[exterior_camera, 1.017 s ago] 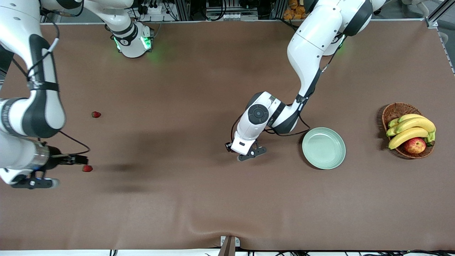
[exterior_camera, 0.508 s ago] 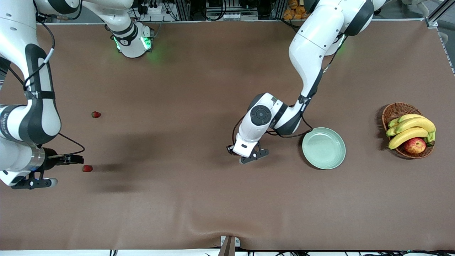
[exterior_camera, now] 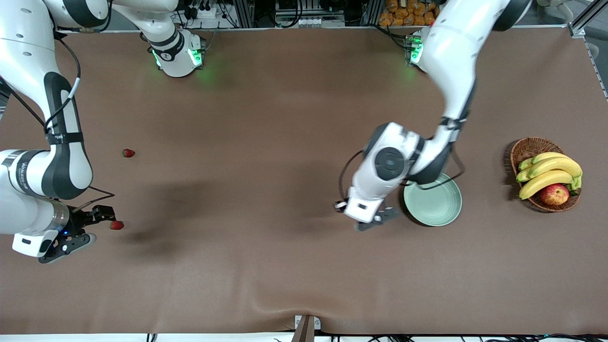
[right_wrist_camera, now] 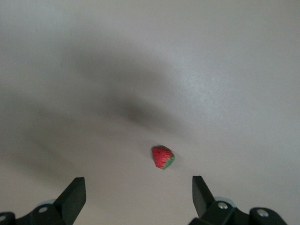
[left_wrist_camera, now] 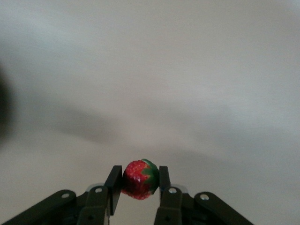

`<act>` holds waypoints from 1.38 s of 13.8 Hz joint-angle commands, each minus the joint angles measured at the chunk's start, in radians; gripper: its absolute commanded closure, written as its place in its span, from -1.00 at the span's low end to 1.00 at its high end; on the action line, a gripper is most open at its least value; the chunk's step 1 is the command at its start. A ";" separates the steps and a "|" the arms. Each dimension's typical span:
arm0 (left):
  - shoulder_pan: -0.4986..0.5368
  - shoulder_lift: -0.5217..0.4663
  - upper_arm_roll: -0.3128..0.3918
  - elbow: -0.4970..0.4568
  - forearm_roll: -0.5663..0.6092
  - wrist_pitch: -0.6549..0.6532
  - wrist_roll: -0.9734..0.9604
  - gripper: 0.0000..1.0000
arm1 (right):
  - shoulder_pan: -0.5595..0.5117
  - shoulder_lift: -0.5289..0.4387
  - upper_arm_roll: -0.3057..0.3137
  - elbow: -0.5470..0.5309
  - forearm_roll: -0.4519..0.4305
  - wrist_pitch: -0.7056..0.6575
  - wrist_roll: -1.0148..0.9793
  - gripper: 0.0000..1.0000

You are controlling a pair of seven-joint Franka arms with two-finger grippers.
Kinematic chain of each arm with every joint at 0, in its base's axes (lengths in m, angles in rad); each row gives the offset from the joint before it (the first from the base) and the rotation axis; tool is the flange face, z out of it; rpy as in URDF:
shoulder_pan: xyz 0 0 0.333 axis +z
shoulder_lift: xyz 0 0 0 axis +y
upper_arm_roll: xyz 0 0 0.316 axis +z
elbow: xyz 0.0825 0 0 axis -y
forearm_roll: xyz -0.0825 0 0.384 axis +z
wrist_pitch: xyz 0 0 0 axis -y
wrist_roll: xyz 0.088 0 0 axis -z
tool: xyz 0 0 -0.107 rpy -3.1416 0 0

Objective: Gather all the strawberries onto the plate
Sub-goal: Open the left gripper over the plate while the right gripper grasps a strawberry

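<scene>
One small red strawberry point(left_wrist_camera: 138, 179) sits clamped in the left gripper point(left_wrist_camera: 139, 183); carry it level over the pale mint-green plate point(exterior_camera: 439, 209) before releasing. The right gripper point(right_wrist_camera: 138, 190) hangs open above another berry point(right_wrist_camera: 162, 157).

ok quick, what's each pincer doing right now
Left pincer: closed on a strawberry, beside the plate.
Right pincer: open, empty, over another strawberry.

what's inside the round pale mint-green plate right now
No strawberry shows on the bare part of the round pale mint-green plate. The left arm covers the rim farthest from the front camera. The left gripper grips a small red strawberry.
</scene>
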 commanded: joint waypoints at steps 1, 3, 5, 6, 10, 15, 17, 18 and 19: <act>0.098 -0.119 -0.005 -0.133 0.007 -0.091 0.151 1.00 | -0.061 0.063 0.012 0.001 -0.022 0.061 -0.193 -1.00; 0.164 -0.158 -0.005 -0.215 0.007 -0.093 0.244 1.00 | -0.073 0.098 0.014 0.001 -0.028 0.113 -0.365 -1.00; 0.223 -0.160 -0.005 -0.256 0.021 -0.083 0.295 1.00 | -0.072 0.124 0.014 0.001 -0.024 0.193 -0.501 -1.00; 0.246 -0.152 -0.007 -0.272 0.048 -0.073 0.305 1.00 | -0.066 0.134 0.014 0.001 -0.024 0.212 -0.570 -1.00; 0.293 -0.118 -0.007 -0.342 0.088 0.048 0.312 1.00 | -0.062 0.148 0.014 -0.085 -0.022 0.350 -0.704 -1.00; 0.343 -0.138 -0.009 -0.338 0.088 0.038 0.347 -1.00 | -0.062 0.143 0.014 -0.133 -0.022 0.361 -0.704 -1.00; 0.343 -0.179 -0.012 -0.329 0.088 0.007 0.345 -1.00 | -0.061 0.143 0.014 -0.133 -0.022 0.361 -0.704 -1.00; 0.343 -0.201 -0.013 -0.320 0.088 -0.020 0.345 -1.00 | -0.062 0.143 0.014 -0.133 -0.022 0.361 -0.704 -1.00; 0.343 -0.225 -0.015 -0.306 0.088 -0.049 0.345 -1.00 | -0.061 0.143 0.014 -0.134 -0.022 0.359 -0.704 -0.56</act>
